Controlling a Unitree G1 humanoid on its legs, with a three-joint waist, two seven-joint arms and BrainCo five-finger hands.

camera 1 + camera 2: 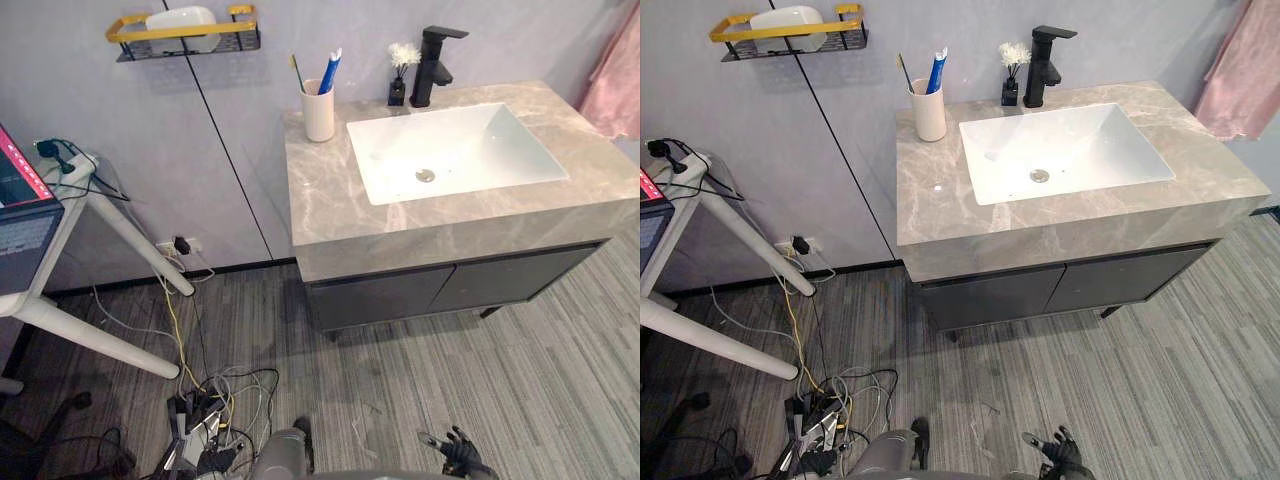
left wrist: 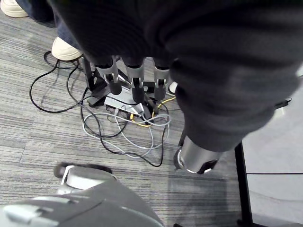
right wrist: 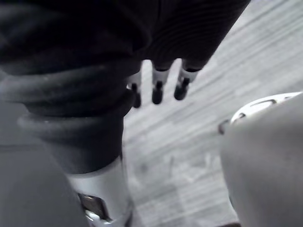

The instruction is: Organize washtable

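The washtable's grey marble counter [image 1: 322, 205] holds a white sink [image 1: 455, 150] with a black faucet [image 1: 434, 62] behind it. At the counter's back left stands a beige cup [image 1: 318, 112] with a toothbrush [image 1: 297, 72] and a blue toothpaste tube [image 1: 329, 70] in it. A small black vase [image 1: 398, 88] with a white flower stands beside the faucet. My right hand [image 1: 456, 450] hangs low over the floor, far in front of the cabinet, its fingers [image 3: 157, 90] straight and holding nothing. My left hand [image 2: 133, 78] also hangs at my side with relaxed fingers, above a tangle of cables.
A black and yellow wall shelf [image 1: 185, 38] carries a white object [image 1: 182, 20]. A pink towel [image 1: 615, 80] hangs at the right. A white stand [image 1: 100, 225] with a screen [image 1: 22, 215] is at the left, floor cables [image 1: 205, 415] beside it. A person's shoe [image 2: 64, 48] is near the cables.
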